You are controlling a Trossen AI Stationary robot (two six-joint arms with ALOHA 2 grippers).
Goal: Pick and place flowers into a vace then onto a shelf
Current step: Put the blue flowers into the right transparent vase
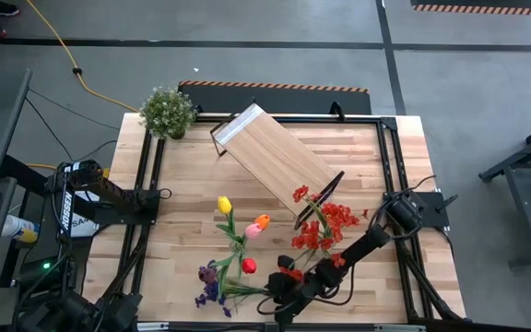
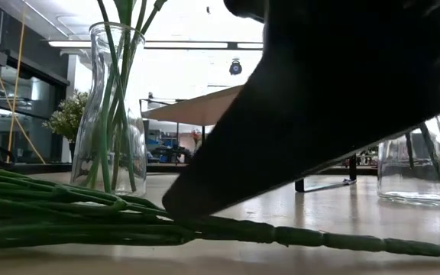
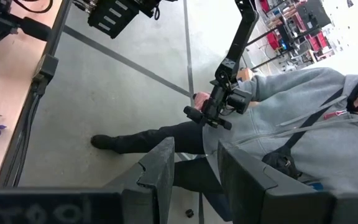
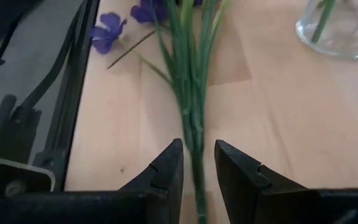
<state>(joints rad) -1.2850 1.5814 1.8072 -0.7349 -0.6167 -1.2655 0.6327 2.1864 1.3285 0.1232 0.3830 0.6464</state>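
Note:
A bundle of green flower stems lies flat on the table near its near edge, with a purple spray at its left end. My right gripper is low over the bundle, open by a narrow gap, with one finger on each side of the stems. A glass vase holds yellow, orange-pink and red tulips. A second vase holds red sprays. The shelf lies slantwise on the far half of the table. My left gripper is open, off the table's left near corner. My right gripper comes at a slant down to the table from the right, its fingers lying along the stems, which run between them. A thin gap shows on each side, and I cannot tell whether they touch. The stems rest on the table.
A bushy potted plant stands at the far left corner. Black frame rails run along the table's left and right sides. A person in a grey hoodie sits beyond the near edge. Bare wood shows left of the tulip vase.

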